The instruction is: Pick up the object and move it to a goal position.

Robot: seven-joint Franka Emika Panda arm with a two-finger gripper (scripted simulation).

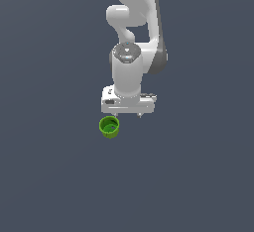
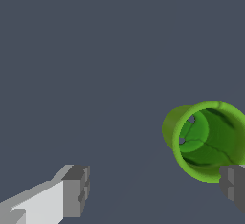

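The object is a small bright green round cup (image 1: 109, 127) standing upright on the dark grey floor, its hollow darker-green inside facing up. My white gripper (image 1: 127, 114) hangs just behind it and slightly toward the exterior view's right, open, with nothing between its fingers. In the wrist view the cup (image 2: 206, 139) lies close to one grey fingertip (image 2: 233, 185) and outside the gap, while the other fingertip (image 2: 76, 191) is far from it. The gripper (image 2: 155, 189) holds nothing.
The white arm (image 1: 131, 28) rises behind the gripper toward the top of the exterior view. Plain dark grey floor (image 1: 198, 176) surrounds the cup; no other objects show.
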